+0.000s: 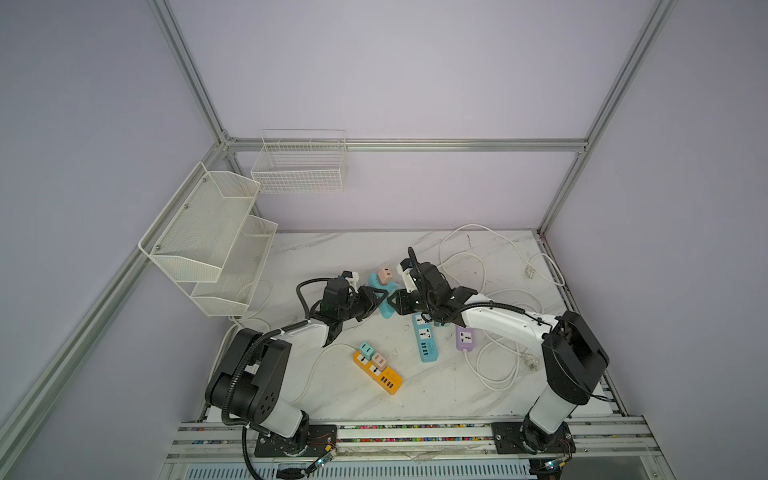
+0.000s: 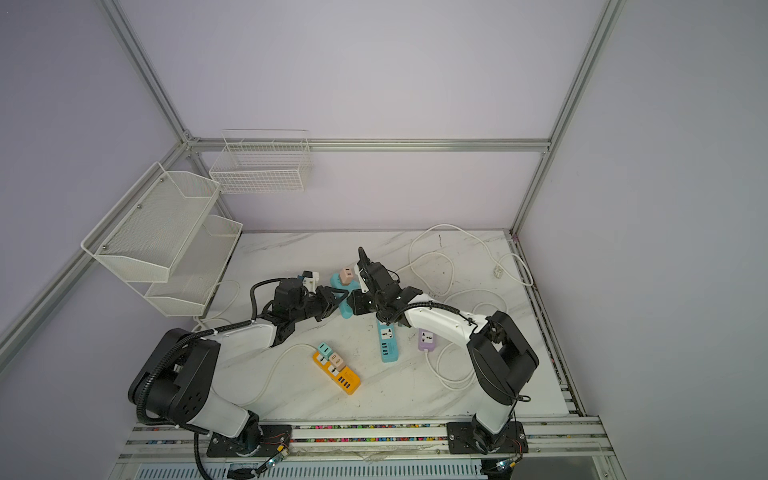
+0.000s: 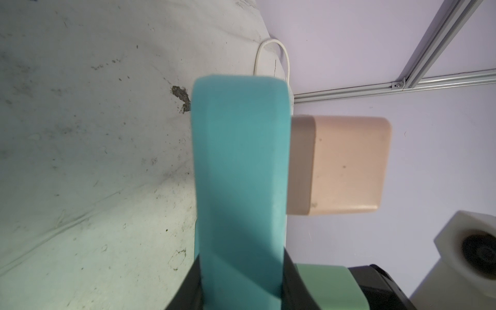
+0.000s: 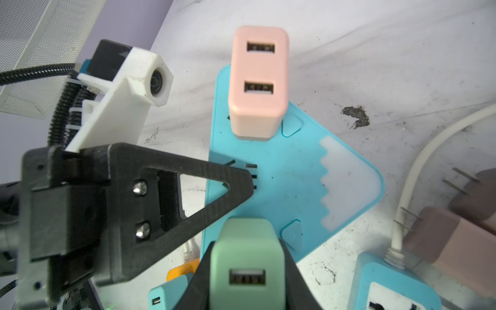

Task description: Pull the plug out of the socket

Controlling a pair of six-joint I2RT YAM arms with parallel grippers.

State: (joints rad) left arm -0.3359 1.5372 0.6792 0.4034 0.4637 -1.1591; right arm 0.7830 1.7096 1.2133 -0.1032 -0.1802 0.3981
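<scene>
Your right gripper (image 4: 247,243) was clamped shut on the mint-green plug (image 4: 245,271), a smooth block with rounded corners and one USB slot in its end. Its black fingers (image 4: 292,271) pressed on both flanks. That plug sat against the face of the teal power strip (image 4: 284,171); you couldn't tell whether its prongs had left the socket.

Your left gripper (image 3: 241,263), tip to tip with the right one, was almost closed and pinched the strip across its thickness. One ribbed triangular finger (image 4: 188,193) lay flat on the socket face.

The strip was matte plastic, a rounded triangle with a frosted white panel (image 4: 351,182) cut in a zigzag. Just beyond the right jaws, on the same face, stood a pale pink plug (image 4: 259,80) with two USB slots.

Off to one side of the right jaws lay loose dusty-pink plugs (image 4: 453,241) with bare metal prongs and a round white cord (image 4: 418,171), on the scuffed marble-patterned tabletop (image 4: 389,67).
</scene>
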